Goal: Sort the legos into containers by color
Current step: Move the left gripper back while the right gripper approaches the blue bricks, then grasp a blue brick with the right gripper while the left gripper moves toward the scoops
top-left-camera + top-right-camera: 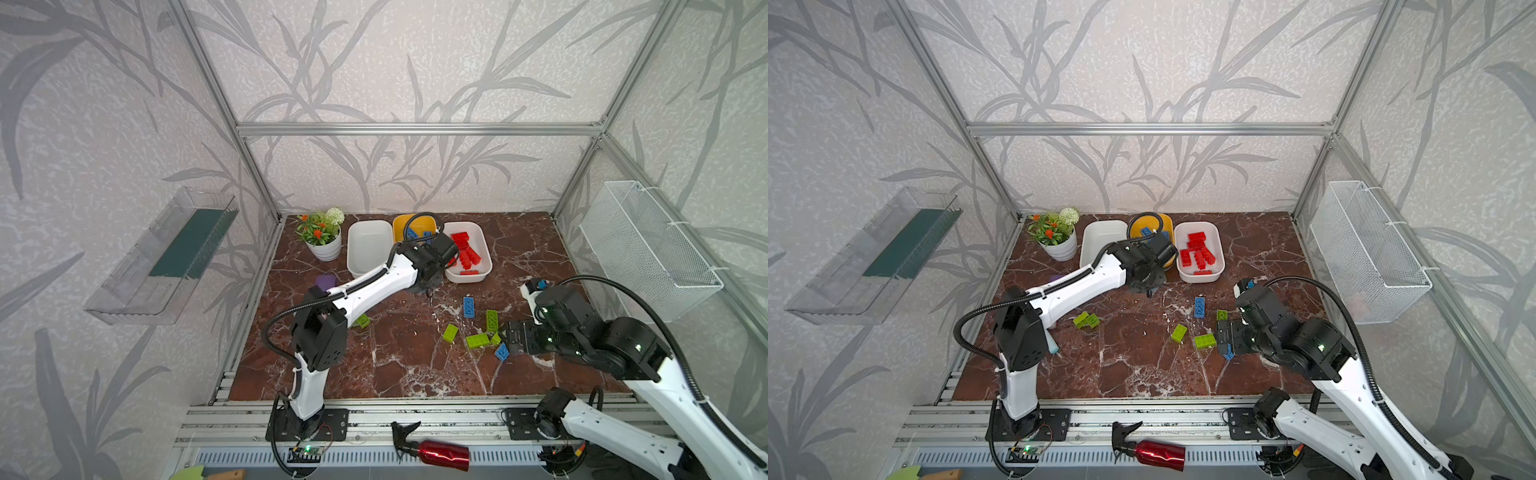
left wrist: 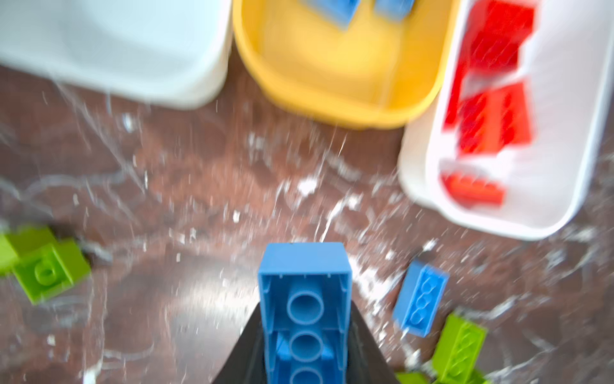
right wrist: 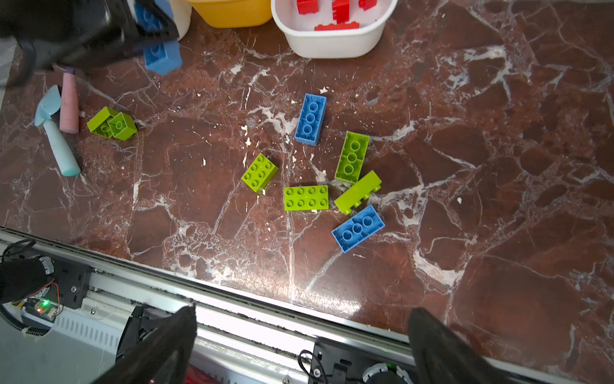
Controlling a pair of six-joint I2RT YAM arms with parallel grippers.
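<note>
My left gripper (image 2: 305,359) is shut on a blue lego (image 2: 304,266), held above the marble just in front of the yellow container (image 1: 401,228), which holds blue legos. To its left sits an empty white container (image 1: 368,245); to its right a white container (image 1: 473,276) holds several red legos. In both top views the left gripper (image 1: 429,290) hangs near the tubs' front edges. Loose blue legos (image 3: 310,119) (image 3: 358,228) and several lime green legos (image 3: 352,157) (image 3: 112,123) lie on the table. My right gripper (image 3: 302,345) is open and empty, near the table's front right.
A white flower pot (image 1: 326,245) stands at the back left, with a purple object (image 1: 325,281) in front of it. A wire basket (image 1: 648,245) hangs on the right wall. A toy shovel (image 3: 56,133) and a pink stick (image 3: 69,103) lie near the left green legos. A red spray bottle (image 1: 436,453) lies on the front rail.
</note>
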